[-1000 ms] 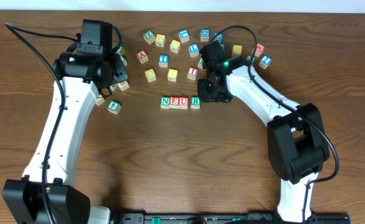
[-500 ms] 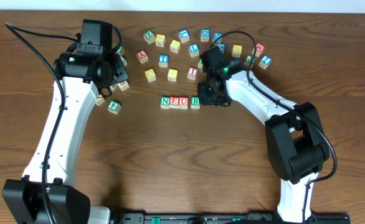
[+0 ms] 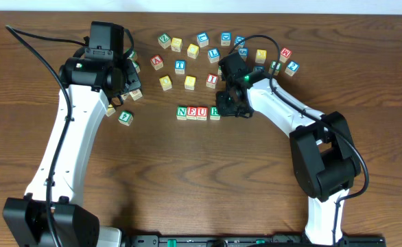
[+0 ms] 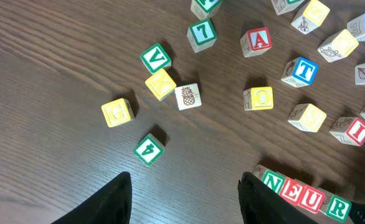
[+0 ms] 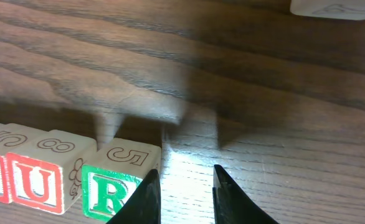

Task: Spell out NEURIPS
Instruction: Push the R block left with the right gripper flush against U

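**Table** (image 3: 187, 171): brown wood, bears everything below.

**Right gripper** (image 5: 185, 180): low over the table, just beside the row's right end. The jaws stand a narrow gap apart with only bare wood between them, so it holds nothing. Against the earlier overhead frames it has come down slightly, with hardly any move sideways.

**Left gripper** (image 4: 185, 199): well left of the row, jaws apart and empty. Its position is unchanged from those frames.

**Row** (image 3: 198, 112): four cubes side by side, reading N, E, U, R, the first three touching and a small gap before the R. The R cube (image 5: 111, 186) closes the right end. The row is the same four letters as in the earlier frames.

**I cube** (image 3: 212, 80): red letter, behind the row's right end among the loose cubes (image 3: 190, 82), and probably the next one needed.

**Handling (judged)**: small wooden cubes, light, stiff and not fragile, with smooth faces. Pinch two opposite side faces from above. A cube may skid or twist if nudged, and neighbours leave little room for fingers.
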Tool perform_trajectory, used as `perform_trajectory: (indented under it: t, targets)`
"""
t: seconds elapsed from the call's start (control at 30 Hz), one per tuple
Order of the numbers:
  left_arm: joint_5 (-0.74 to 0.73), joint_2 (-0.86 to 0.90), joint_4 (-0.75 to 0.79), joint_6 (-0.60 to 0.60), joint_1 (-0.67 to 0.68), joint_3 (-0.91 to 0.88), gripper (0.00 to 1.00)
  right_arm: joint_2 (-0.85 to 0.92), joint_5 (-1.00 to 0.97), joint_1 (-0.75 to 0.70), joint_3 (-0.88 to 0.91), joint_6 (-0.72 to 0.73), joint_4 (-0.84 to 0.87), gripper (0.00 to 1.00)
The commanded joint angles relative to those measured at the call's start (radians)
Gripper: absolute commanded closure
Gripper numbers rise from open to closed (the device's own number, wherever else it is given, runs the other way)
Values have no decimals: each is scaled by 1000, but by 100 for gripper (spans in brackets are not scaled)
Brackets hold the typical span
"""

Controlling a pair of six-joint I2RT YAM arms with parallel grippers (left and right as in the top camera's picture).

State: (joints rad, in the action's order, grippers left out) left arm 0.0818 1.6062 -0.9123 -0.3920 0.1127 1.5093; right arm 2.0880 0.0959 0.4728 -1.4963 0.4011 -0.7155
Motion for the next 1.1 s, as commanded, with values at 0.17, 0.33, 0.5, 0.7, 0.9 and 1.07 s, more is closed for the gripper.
perform_trajectory:
  t: [0.17, 0.33, 0.5, 0.7, 0.9, 1.07]
  targets:
    - [16, -18, -3, 6, -5, 11, 46, 18, 18, 14, 6, 15, 20, 77]
    - [16, -18, -3, 6, -5, 11, 46, 30, 27, 19, 5, 33, 40, 77]
    - [16, -18, -3, 6, -5, 11, 46, 33, 31, 20, 6, 48, 51, 77]
    - [16, -18, -3, 6, -5, 11, 46, 33, 45, 26, 6, 48, 71, 78]
    - [16, -18, -3, 6, -5, 11, 46, 33, 45, 34, 6, 47, 81, 77]
    - [16, -18, -3, 6, -5, 11, 46, 33, 45, 36, 6, 47, 84, 78]
